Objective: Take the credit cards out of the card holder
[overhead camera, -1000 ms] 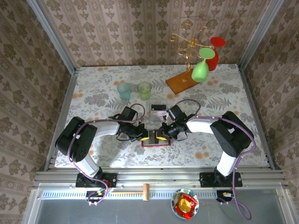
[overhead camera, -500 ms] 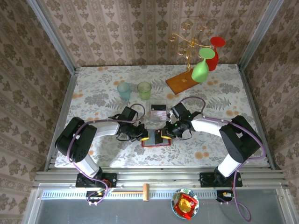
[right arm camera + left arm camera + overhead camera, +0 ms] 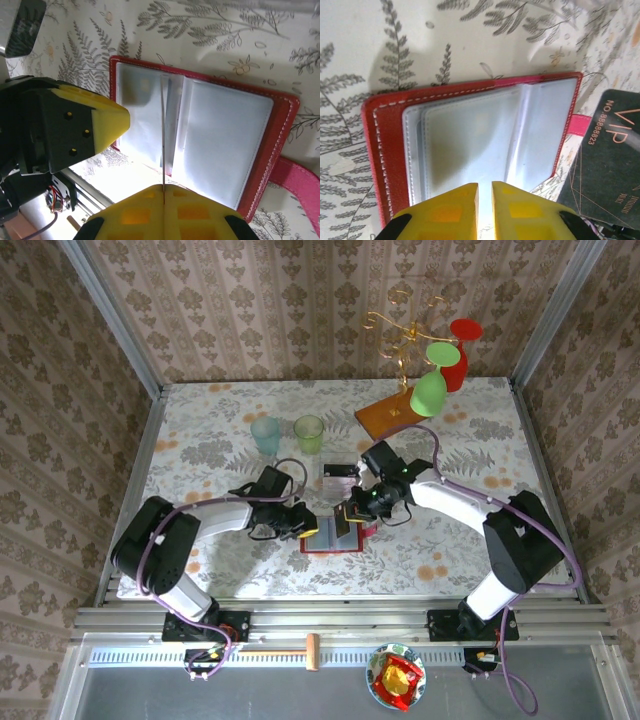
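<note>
Seemingly mid-extraction: the card holder (image 3: 210, 135) lies open on the table (image 3: 420, 565) between the arms, clear sleeves up. The right gripper (image 3: 163, 192) is pinched tight on a thin sheet seen edge-on — probably the dark card (image 3: 602, 150) standing just beside the holder's red tab. The left gripper (image 3: 485, 200) hovers at the holder's left end, jaws a slit apart, empty. Next — carry the card clear, set it down, then check the other sleeves.
</note>
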`<state>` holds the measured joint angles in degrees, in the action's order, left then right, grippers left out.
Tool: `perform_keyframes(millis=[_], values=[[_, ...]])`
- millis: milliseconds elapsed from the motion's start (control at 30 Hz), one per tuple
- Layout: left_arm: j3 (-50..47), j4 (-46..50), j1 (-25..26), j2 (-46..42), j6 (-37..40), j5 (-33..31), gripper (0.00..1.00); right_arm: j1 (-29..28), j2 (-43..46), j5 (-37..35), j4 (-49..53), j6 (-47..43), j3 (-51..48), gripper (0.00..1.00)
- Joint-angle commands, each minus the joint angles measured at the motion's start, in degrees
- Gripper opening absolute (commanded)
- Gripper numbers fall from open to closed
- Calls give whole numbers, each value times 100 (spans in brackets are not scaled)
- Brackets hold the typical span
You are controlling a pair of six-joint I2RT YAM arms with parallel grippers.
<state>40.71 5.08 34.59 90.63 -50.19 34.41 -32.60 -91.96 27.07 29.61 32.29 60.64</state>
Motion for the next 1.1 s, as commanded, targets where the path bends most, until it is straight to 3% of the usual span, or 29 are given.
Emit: perform_keyframes(millis=[0,233,633,1067], values=[[-10,-231,-105,-257,-210,-16,17,17,188,-283,661,-987,398,0],[-27,-159,-359,-400,-55,29,19,43,14,-1032,1419,-3097,1175,0],[-92,226,-785,-589,356,206,20,-35,-710,-1421,2649,-6743,2419,0],[-248,431,-1067,-940,361,102,20,-2,-2318,-2328,3864,-8013,4754,0]])
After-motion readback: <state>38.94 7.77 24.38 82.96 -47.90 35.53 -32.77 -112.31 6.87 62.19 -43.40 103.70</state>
